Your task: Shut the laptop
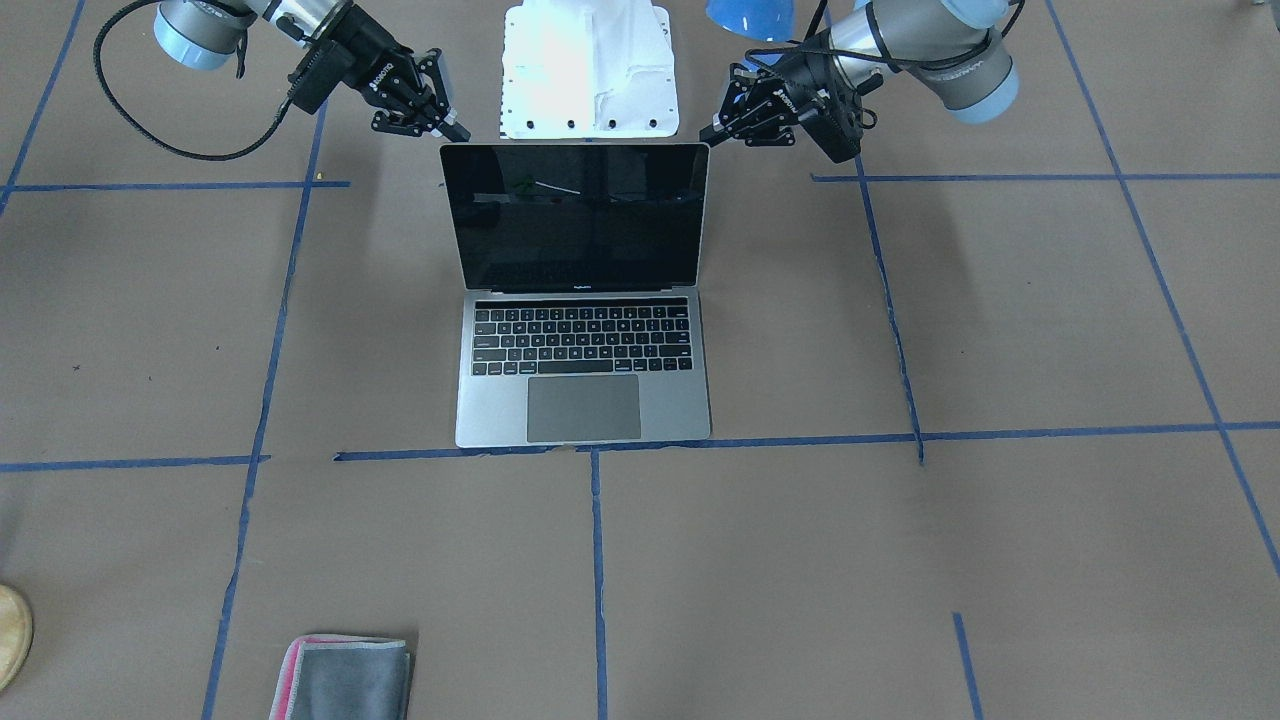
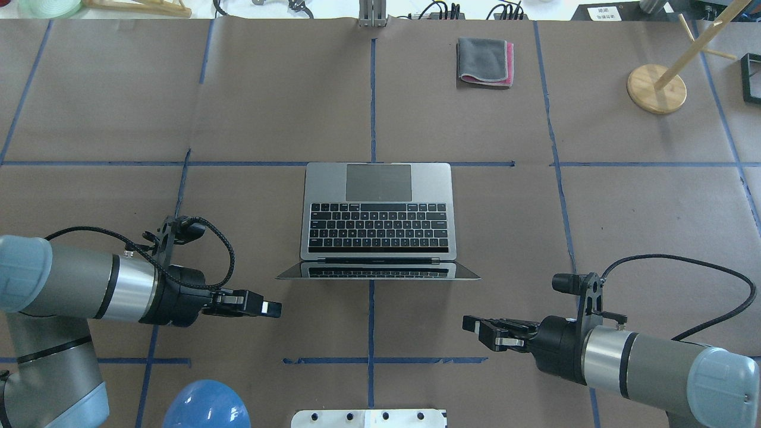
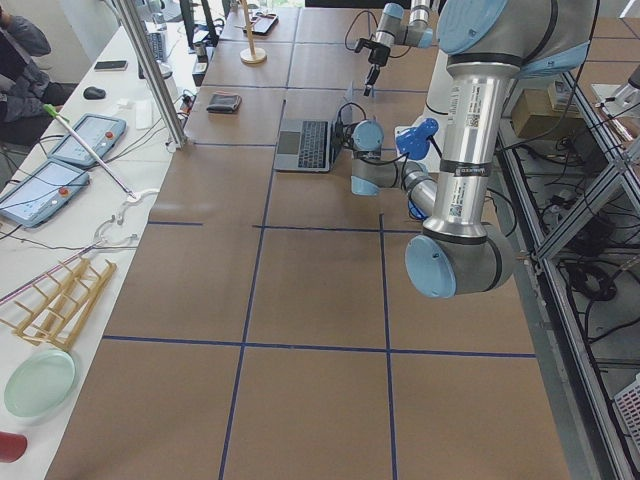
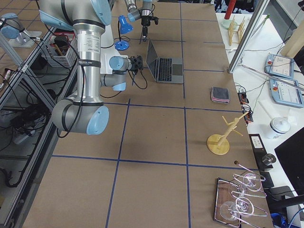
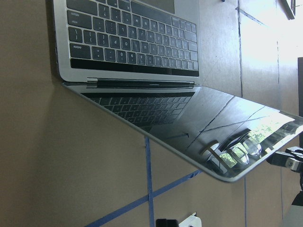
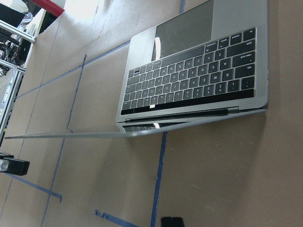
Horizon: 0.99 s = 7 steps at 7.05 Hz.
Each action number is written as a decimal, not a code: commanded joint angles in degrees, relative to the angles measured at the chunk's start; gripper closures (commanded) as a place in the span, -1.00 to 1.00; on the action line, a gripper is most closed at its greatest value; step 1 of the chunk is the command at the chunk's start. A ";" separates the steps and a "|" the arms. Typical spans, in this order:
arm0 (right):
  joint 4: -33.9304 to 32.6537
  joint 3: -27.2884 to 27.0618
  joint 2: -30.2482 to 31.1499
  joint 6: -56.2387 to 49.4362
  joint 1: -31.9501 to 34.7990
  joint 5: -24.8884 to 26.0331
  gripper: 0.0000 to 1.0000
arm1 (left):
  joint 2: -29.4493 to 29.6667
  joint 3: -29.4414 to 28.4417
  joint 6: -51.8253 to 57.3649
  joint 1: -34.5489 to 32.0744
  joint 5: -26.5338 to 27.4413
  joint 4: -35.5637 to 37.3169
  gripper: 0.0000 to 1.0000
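The laptop [image 1: 585, 300] stands open in the middle of the table, its black screen leaning back toward the robot and its keyboard and trackpad exposed. It also shows in the overhead view [image 2: 377, 220] and in both wrist views [image 5: 132, 42] [image 6: 199, 80]. My left gripper [image 2: 270, 308] hovers behind the screen's left corner, looks shut and is empty; in the front view [image 1: 712, 131] it is just off the lid's top corner. My right gripper [image 2: 472, 325] hovers behind the right corner [image 1: 455, 130], looks shut and is empty. Neither touches the laptop.
A folded grey-and-pink cloth [image 2: 484, 61] lies at the table's far side. A wooden stand [image 2: 656, 89] is at the far right. A blue dome [image 2: 205, 407] and a white plate [image 2: 368, 418] sit at the robot's base. Blue tape lines cross the brown table.
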<state>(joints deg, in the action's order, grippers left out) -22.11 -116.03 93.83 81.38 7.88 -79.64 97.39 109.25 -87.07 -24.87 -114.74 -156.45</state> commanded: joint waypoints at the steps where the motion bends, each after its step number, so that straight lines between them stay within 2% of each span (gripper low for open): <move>1: -0.03 0.01 -0.40 0.09 -0.15 0.98 1.00 | 0.43 0.27 -0.38 0.09 1.36 0.00 1.00; 6: -0.03 0.19 -2.86 0.09 0.90 3.35 1.00 | 0.96 0.18 -1.88 0.17 2.68 0.00 1.00; 7: -0.03 0.28 -2.86 0.09 1.60 3.96 1.00 | 1.13 0.18 -1.96 0.17 4.69 0.00 1.00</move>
<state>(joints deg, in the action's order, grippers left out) -22.15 -115.82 91.00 81.47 8.79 -76.37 98.37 109.46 -88.93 -24.70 -111.55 -156.45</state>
